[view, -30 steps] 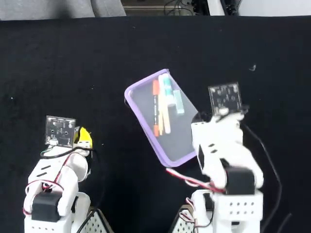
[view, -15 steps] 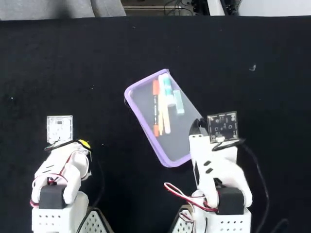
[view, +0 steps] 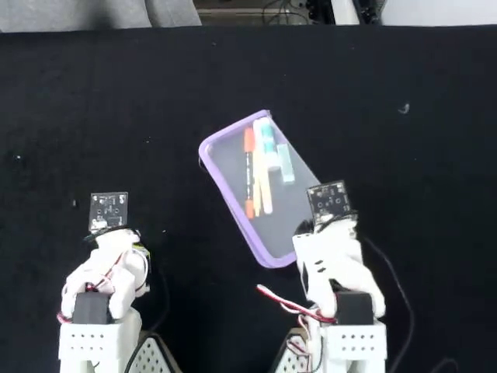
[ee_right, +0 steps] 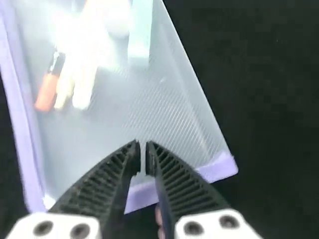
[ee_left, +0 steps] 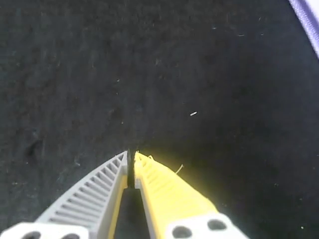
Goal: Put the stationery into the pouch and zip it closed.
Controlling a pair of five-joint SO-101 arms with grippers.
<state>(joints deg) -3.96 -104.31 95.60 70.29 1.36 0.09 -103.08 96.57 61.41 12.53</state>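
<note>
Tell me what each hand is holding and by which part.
Nothing. The left hand is shut over the black table; the right hand, also shut, over the pouch.

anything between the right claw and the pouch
Nothing visible. In the right wrist view the right claw, shut, points at the near end of the pouch, with only the pouch's own bare mesh ahead of its tips.

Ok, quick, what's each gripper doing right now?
Left gripper: closed, holding nothing.
Right gripper: closed, holding nothing, over the pouch.
</note>
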